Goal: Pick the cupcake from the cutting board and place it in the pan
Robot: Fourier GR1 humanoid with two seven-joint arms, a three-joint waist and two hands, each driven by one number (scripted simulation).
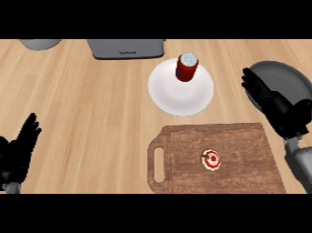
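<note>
1. The cupcake (211, 160) is sitting on the cutting board (252, 182), just below-left of the right hand (279, 109).
2. That hand is hovering with straight, spread fingers, overlapping the pan (289, 79).
3. The left hand (14, 152) is resting open at the lower left.
4. A red can (186, 67) is standing on a white plate (178, 98) further off.

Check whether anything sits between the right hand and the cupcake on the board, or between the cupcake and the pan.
Nothing visible does. The small red-and-white cupcake sits alone on the brown wooden cutting board. The open black right hand hovers over the grey round pan, just beyond the board's far right corner. The white plate with the red can stands off to the left.
</note>
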